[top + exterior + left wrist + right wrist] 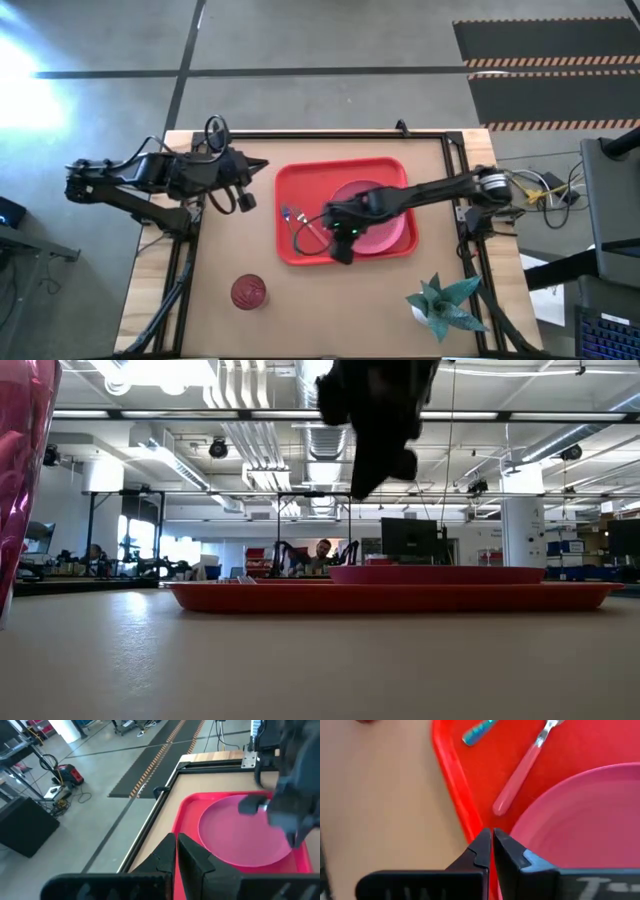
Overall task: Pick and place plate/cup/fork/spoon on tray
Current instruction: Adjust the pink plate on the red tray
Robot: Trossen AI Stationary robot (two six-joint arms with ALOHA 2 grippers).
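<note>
The red tray (300, 182) lies mid-table. On it rest the pink plate (385, 232), toward the right, and the fork (517, 782) and the blue-handled spoon (479, 731), toward the left. The dark-red cup (248, 292) stands on the table near the front, left of the tray, and looms at the low view's left edge (25, 460). My right gripper (491, 845) is shut and hangs above the tray's near rim beside the plate, well clear of it in the low view (385, 460). My left gripper (177, 851) is shut, held up left of the tray (255, 165).
A teal paper plant (445, 305) stands at the table's front right. A black frame (330, 133) runs along the table's far and side edges. Bare wood lies in front of the tray, between the cup and the plant.
</note>
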